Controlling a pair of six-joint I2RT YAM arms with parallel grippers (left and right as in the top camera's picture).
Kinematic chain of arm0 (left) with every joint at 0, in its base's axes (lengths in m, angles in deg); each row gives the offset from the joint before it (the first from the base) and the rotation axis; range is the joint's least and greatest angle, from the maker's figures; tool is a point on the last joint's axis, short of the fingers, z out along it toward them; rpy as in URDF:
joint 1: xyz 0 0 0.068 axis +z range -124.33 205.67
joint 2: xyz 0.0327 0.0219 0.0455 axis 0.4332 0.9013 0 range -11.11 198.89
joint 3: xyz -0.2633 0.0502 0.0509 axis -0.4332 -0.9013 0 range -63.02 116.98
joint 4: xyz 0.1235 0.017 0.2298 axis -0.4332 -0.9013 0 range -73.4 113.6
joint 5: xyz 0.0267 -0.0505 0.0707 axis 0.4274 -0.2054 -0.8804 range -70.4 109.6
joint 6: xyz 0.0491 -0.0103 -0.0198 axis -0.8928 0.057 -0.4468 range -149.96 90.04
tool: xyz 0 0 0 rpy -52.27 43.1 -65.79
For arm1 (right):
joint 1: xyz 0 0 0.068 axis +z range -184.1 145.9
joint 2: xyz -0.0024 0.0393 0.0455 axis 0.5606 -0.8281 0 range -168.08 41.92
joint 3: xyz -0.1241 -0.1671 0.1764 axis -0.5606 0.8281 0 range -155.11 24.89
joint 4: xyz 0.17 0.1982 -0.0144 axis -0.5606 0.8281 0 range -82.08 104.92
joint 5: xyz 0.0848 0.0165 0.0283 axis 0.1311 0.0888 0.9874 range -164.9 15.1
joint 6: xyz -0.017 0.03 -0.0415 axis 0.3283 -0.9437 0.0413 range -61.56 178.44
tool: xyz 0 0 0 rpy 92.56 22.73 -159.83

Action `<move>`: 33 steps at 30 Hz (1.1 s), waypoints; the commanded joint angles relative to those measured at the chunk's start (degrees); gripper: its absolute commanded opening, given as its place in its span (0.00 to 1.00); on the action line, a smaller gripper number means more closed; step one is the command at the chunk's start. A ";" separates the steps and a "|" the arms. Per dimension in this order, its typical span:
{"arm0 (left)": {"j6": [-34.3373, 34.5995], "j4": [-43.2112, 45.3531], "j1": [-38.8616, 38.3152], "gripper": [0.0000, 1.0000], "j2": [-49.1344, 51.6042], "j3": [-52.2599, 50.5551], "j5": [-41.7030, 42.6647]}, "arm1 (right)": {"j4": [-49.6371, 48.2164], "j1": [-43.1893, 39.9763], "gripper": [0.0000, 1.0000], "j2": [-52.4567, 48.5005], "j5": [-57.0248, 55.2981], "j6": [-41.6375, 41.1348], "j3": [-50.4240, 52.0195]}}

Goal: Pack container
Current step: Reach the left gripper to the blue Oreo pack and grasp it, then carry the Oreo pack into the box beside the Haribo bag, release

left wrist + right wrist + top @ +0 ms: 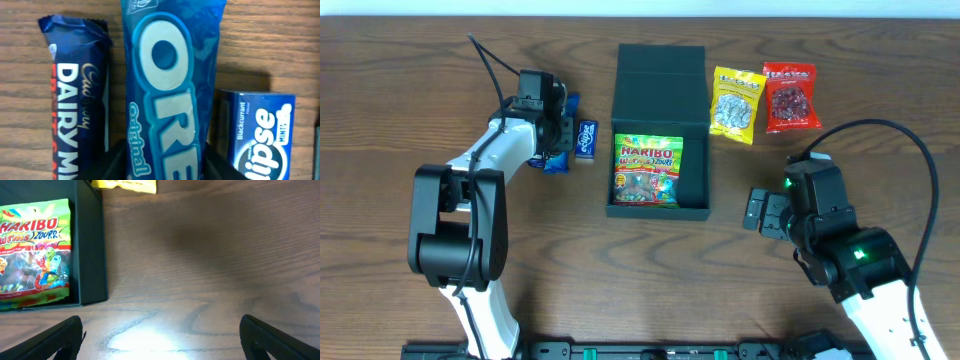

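The dark container (696, 160) lies open mid-table, its lid (660, 75) folded flat behind it. A Haribo bag (648, 170) lies inside. My left gripper (556, 135) is down at the table left of the container. In the left wrist view its fingers (165, 150) press both sides of a blue Oreo packet (170, 75). My right gripper (757, 212) is open and empty over bare wood, right of the container's front corner. In the right wrist view it (160, 330) faces the container wall (92, 245) and the Haribo bag (35, 250).
A Dairy Milk bar (77, 100) lies left of the Oreo packet and an Eclipse mints box (260, 130) lies right of it. The mints box also shows overhead (586, 138). A yellow packet (736, 103) and a red packet (790, 97) lie right of the lid.
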 commanded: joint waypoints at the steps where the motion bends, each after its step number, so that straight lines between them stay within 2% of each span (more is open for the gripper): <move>1: 0.35 0.09 -0.24 0.38 0.61 -0.28 -1.68 | 0.00 -0.20 0.99 0.15 -1.01 -0.85 0.31; 6: 1.14 -0.02 -0.24 0.33 0.48 0.52 -1.70 | 0.00 -0.20 0.99 0.15 -1.01 -0.85 0.31; 12: 1.18 -1.25 -0.24 0.17 -1.36 2.84 -1.73 | 0.00 -0.20 0.99 0.15 -1.01 -0.85 0.31; 19: 1.79 -10.62 -0.55 0.06 -1.77 11.10 -1.77 | 0.00 -0.20 0.99 0.15 -1.01 -0.85 0.31; 28: 2.51 -18.73 -4.83 0.06 -1.77 20.76 -1.73 | 0.00 -0.20 0.99 0.15 -1.01 -0.85 0.31; 33: 8.39 -22.23 -8.70 0.06 -1.79 24.48 -1.73 | 0.00 -0.20 0.99 0.15 -1.01 -0.85 0.31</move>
